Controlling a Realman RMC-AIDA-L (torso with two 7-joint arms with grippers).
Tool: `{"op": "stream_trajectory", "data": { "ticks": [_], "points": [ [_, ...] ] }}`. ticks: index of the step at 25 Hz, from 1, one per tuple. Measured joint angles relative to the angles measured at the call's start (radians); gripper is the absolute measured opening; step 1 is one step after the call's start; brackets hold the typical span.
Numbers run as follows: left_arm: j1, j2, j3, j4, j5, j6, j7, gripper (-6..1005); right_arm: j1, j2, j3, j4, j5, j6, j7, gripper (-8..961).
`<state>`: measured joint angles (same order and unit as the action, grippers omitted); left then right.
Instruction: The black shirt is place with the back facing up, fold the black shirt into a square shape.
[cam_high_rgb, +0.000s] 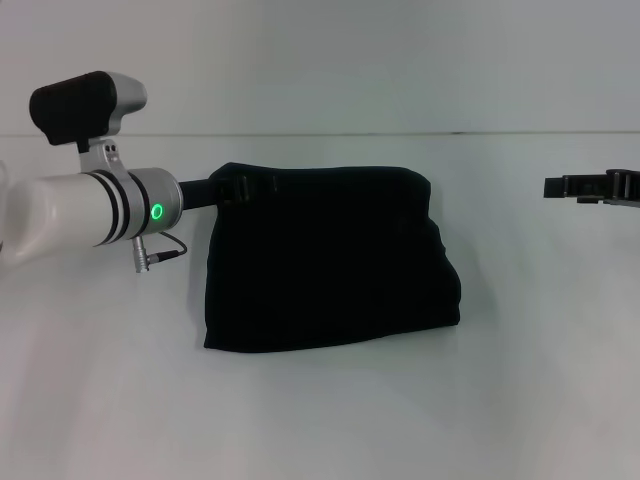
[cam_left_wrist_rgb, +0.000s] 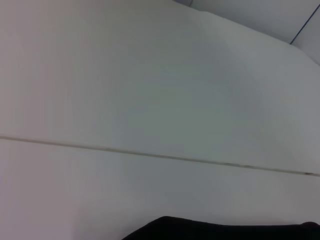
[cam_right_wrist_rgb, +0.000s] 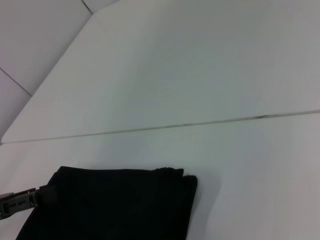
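Observation:
The black shirt (cam_high_rgb: 330, 260) lies folded into a rough rectangle in the middle of the white table, with no lettering showing. My left gripper (cam_high_rgb: 248, 186) reaches in from the left and is at the shirt's far left corner, black against the black cloth. In the right wrist view the shirt (cam_right_wrist_rgb: 115, 205) shows with the left gripper (cam_right_wrist_rgb: 15, 204) at its corner. A strip of the shirt (cam_left_wrist_rgb: 210, 230) shows in the left wrist view. My right gripper (cam_high_rgb: 562, 186) hovers at the right, well apart from the shirt.
The white table (cam_high_rgb: 320, 410) spreads around the shirt on all sides. A thin seam (cam_high_rgb: 400, 133) runs across the table behind the shirt. The left arm's white forearm (cam_high_rgb: 80, 210) hangs over the table's left part.

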<state>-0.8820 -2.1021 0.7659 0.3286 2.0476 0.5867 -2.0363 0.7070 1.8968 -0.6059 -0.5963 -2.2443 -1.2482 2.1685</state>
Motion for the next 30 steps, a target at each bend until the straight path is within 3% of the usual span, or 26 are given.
{"op": "stream_trajectory", "data": {
  "ticks": [14,25,30],
  "points": [
    [0.01,-0.007,0.007,0.015,-0.006,-0.012,-0.001,552,0.0,0.004,-0.003,0.0,0.0,0.012,-0.001,748],
    [-0.012,-0.007,0.006,0.015,-0.007,-0.011,-0.001,111,0.0,0.004,-0.003,0.0,0.0,0.022,-0.003,747],
    [-0.03,-0.004,0.006,0.016,-0.006,-0.006,-0.001,53,0.0,0.004,-0.003,0.0,0.0,0.023,-0.004,747]
  ]
}}
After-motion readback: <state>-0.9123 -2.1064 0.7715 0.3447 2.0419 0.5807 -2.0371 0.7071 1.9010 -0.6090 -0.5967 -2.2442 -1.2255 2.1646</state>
